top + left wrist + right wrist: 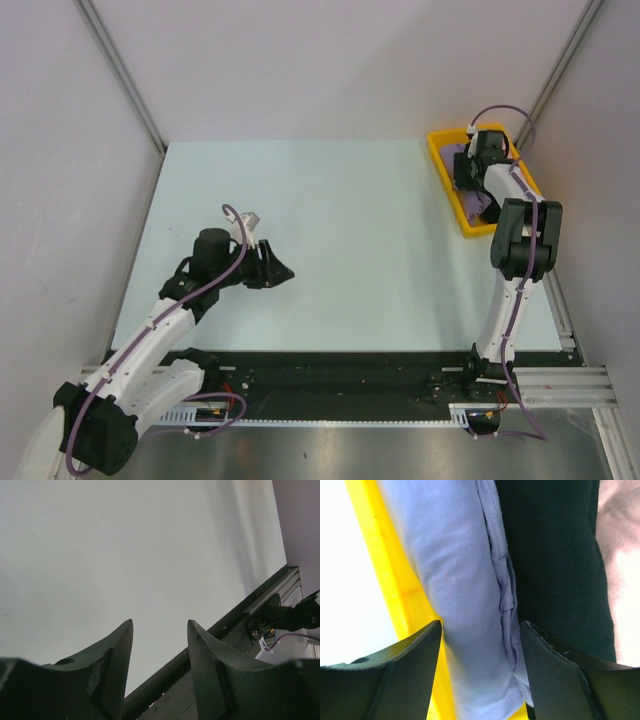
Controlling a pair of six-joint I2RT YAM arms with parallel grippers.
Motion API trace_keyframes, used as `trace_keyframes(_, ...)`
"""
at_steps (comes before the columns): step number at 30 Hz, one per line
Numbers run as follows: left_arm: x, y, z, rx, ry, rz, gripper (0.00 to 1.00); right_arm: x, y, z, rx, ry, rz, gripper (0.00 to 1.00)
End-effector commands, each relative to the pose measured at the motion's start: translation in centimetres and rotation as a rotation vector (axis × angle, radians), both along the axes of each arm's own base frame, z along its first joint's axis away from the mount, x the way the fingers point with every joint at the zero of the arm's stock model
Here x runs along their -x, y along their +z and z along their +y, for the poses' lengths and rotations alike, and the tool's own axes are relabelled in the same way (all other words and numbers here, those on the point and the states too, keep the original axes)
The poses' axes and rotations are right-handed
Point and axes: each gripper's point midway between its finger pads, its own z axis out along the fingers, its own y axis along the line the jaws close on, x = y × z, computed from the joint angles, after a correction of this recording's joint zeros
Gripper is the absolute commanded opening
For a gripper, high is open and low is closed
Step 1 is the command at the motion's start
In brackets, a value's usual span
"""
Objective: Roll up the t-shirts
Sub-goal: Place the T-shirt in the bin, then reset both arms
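Risk summary, right side first. Right pincer (481,625): fingers apart, nothing clamped, straddling a fold of lavender t-shirt (455,580) inside yellow bin (440,160) at 1 o'clock of counter (350,220). Black t-shirt (550,555) touching lavender at its 3 o'clock, pink t-shirt (622,555) beyond that.

Likely failure modes:
- Double pick: 3 o'clock finger right at lavender/black seam, so likely nips black cloth too.
- Thin grab: may catch only the narrow hem ridge and slip on lift.
- Bin wall (375,555) just beside 9 o'clock finger: may jam, or drag the bin on lift.

Left pincer (160,622): apart, empty, over counter near 8 o'clock, well apart from the bin. No help steadying it from there.
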Motion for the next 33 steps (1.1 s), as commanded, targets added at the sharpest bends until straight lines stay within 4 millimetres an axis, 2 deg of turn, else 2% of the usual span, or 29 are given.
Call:
trace_keyframes(1, -0.4, 0.8, -0.1, 0.026, -0.011, -0.041, 0.53, -1.0, 6.3, 0.0, -0.003, -0.025, -0.101, 0.69)
trace_keyframes(6, -0.6, 0.8, 0.1, 0.029, -0.002, -0.039, 0.54, -1.2, 8.7, -0.1, -0.016, -0.066, -0.14, 0.69)
trace_keyframes(8, -0.6, 0.8, 0.1, 0.03, 0.0, -0.04, 0.55, -1.1, 10.3, 0.0, -0.028, -0.079, -0.172, 0.69)
trace_keyframes(10, -0.7, 0.9, 0.3, 0.03, 0.008, -0.045, 0.57, -0.9, 11.5, 0.6, -0.052, -0.097, -0.193, 0.7)
trace_keyframes(12, -0.9, 1.1, 0.4, 0.034, 0.018, -0.051, 0.58, -0.5, 13.6, 1.8, -0.055, -0.091, -0.231, 0.7)
trace_keyframes(13, -1.0, 1.2, 0.4, 0.035, 0.02, -0.055, 0.59, -0.3, 14.4, 2.5, -0.085, -0.112, -0.247, 0.75)
trace_keyframes(14, -1.0, 1.3, 0.5, 0.031, 0.02, -0.061, 0.59, 0.1, 16.2, 3.5, -0.103, -0.105, -0.281, 0.78)
trace_keyframes(15, -1.2, 1.3, 0.7, 0.027, 0.029, -0.062, 0.59, 0.6, 16.8, 4.4, -0.113, -0.098, -0.287, 0.97)
trace_keyframes(16, -1.3, 1.4, 0.8, 0.026, 0.033, -0.064, 0.59, 1.0, 17.6, 6.9, -0.121, -0.065, -0.292, 1.0)
trace_keyframes(17, -1.5, 1.5, 0.8, 0.027, 0.033, -0.066, 0.6, 1.7, 18.3, 8.0, -0.145, -0.074, -0.301, 1.0)
trace_keyframes(18, -1.5, 1.4, 0.8, 0.029, 0.032, -0.062, 0.6, 2.6, 20.9, 9.4, -0.169, -0.041, -0.36, 1.0)
trace_keyframes(19, -1.7, 1.5, 0.8, 0.029, 0.032, -0.066, 0.61, 3.9, 20.5, 12.1, -0.182, -0.005, -0.345, 1.0)
trace_keyframes(20, -1.7, 1.5, 0.8, 0.025, 0.03, -0.07, 0.67, 4.9, 21.0, 13.2, -0.205, -0.008, -0.353, 1.0)
trace_keyframes(21, -1.9, 1.5, 0.9, 0.022, 0.038, -0.073, 0.72, 6.5, 23.3, 14.8, -0.236, 0.031, -0.409, 1.0)
trace_keyframes(22, -2.0, 1.8, 1.1, 0.018, 0.05, -0.082, 0.81, 7.8, 22.0, 15.7, -0.239, 0.04, -0.382, 1.0)
trace_keyframes(23, -2.3, 2.0, 1.4, 0.004, 0.067, -0.098, 0.99, 9.5, 21.5, 18.2, -0.27, 0.068, -0.366, 1.0)
trace_keyframes(24, -2.4, 2.0, 1.7, -0.003, 0.084, -0.103, 1.0, 10.6, 22.1, 19.3, -0.292, 0.096, -0.39, 1.0)
trace_keyframes(25, -2.3, 2.2, 2.0, -0.008, 0.099, -0.114, 1.0, 12.9, 21.4, 19.7, -0.303, 0.101, -0.377, 1.0)
trace_keyframes(26, -2.5, 2.5, 2.4, -0.014, 0.127, -0.128, 1.0, 14.5, 21.4, 21.8, -0.326, 0.144, -0.38, 1.0)
trace_keyframes(27, -2.5, 2.6, 2.6, -0.013, 0.144, -0.136, 1.0, 15.6, 21.1, 22.4, -0.332, 0.155, -0.372, 1.0)
trace_keyframes(28, -2.4, 2.5, 2.7, 0.002, 0.165, -0.126, 1.0, 17.1, 21.5, 22.8, -0.352, 0.166, -0.381, 1.0)
trace_keyframes(29, -2.7, 3.1, 3.4, -0.002, 0.215, -0.153, 1.0, 18.7, 19.7, 24.1, -0.359, 0.208, -0.338, 1.0)
trace_keyframes(30, -2.7, 3.1, 3.7, -0.001, 0.238, -0.154, 1.0, 19.5, 18.9, 24.5, -0.365, 0.22, -0.319, 1.0)
trace_keyframes(31, -2.6, 2.9, 3.8, 0.006, 0.251, -0.152, 1.0, 20.5, 19.1, 24.6, -0.38, 0.23, -0.325, 1.0)
trace_keyframes(32, -2.5, 3.3, 3.9, 0.019, 0.257, -0.173, 1.0, 21.2, 17.6, 24.7, -0.378, 0.241, -0.295, 1.0)
trace_keyframes(33, -2.4, 3.4, 4.0, 0.022, 0.262, -0.179, 1.0, 21.9, 17.3, 25.2, -0.397, 0.269, -0.284, 1.0)
